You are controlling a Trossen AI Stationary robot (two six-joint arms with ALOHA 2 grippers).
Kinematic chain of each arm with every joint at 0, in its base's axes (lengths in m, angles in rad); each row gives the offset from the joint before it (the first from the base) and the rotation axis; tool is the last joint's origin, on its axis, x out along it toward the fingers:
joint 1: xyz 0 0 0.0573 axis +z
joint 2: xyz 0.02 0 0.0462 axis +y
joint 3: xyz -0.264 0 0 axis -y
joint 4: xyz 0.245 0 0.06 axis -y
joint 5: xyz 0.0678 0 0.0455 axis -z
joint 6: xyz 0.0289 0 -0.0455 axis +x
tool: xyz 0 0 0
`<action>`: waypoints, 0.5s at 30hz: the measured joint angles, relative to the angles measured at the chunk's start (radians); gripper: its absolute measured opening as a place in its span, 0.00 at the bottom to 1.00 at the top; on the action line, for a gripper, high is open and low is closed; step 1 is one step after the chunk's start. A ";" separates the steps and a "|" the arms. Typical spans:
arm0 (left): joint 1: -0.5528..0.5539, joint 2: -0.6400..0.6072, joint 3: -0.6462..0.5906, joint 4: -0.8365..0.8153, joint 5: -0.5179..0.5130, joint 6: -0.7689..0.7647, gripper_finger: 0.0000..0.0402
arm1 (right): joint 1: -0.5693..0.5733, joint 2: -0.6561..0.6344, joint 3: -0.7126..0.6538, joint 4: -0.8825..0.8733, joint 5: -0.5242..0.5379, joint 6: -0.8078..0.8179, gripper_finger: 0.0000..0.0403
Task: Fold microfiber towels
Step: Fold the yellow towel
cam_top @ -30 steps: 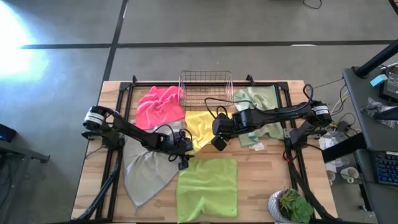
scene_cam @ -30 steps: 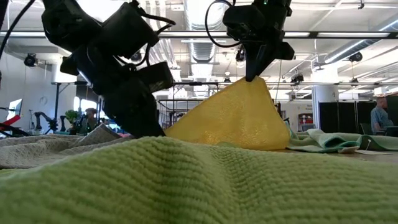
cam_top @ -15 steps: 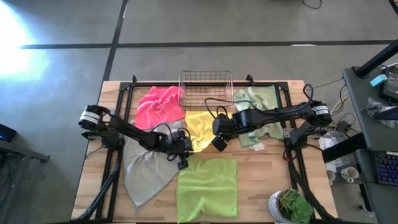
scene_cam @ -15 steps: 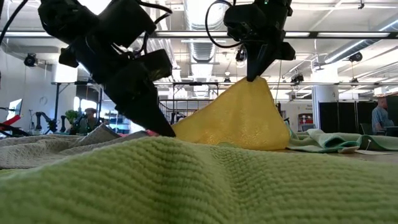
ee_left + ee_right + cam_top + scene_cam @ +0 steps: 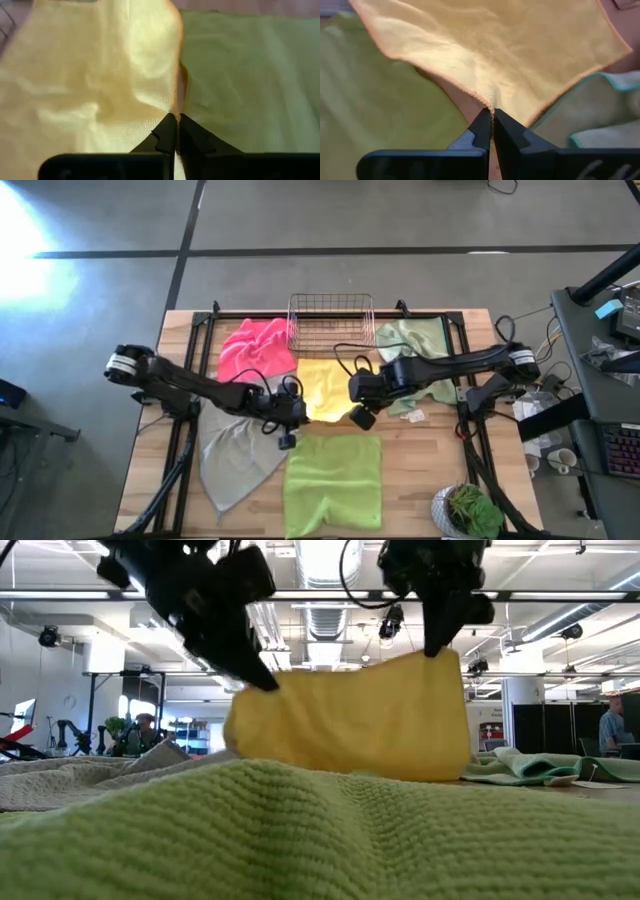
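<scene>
1. Looking from overhead, the left gripper (image 5: 288, 420) and right gripper (image 5: 358, 402) flank the yellow towel (image 5: 322, 385), mid-table beside the lime green towel (image 5: 334, 482).
2. Level view: both lift its near edge.
3. Wrist views: each pair of fingers pinches a corner thinly; uneven pulling could slip one free.

Five microfiber towels are counted on the table: one hot pink towel (image 5: 256, 348), one yellow towel (image 5: 321, 387), one pale sage towel (image 5: 415, 350), one light grey towel (image 5: 232, 457) and one lime green towel (image 5: 333, 481). One wire basket (image 5: 331, 322) is seen at twelve o'clock, one potted plant (image 5: 468, 511) at five o'clock.
</scene>
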 joint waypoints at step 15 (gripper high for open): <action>-0.015 -0.023 0.266 -0.419 0.164 0.062 0.00 | 0.193 -0.120 0.000 0.014 -0.016 0.258 0.02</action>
